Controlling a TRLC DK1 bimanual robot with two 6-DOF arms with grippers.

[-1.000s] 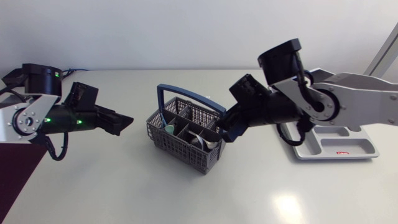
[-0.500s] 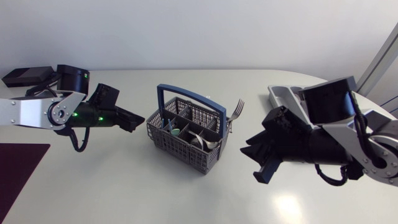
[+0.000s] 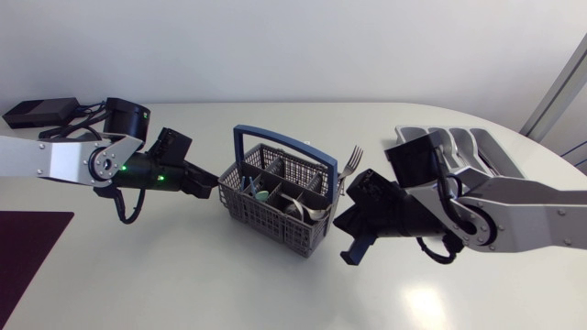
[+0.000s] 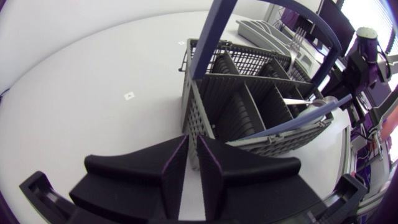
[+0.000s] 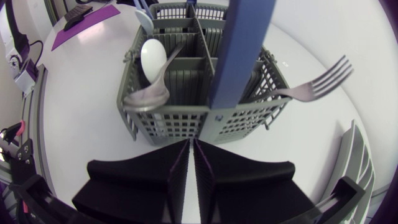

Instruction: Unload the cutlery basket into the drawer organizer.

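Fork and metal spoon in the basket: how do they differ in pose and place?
The fork leans out over the basket rim, tines up; the metal spoon sits lower, its bowl at the rim. The fork is on one side of the blue handle, the spoon on the other. Both are silver metal, at the end nearest the right hand.
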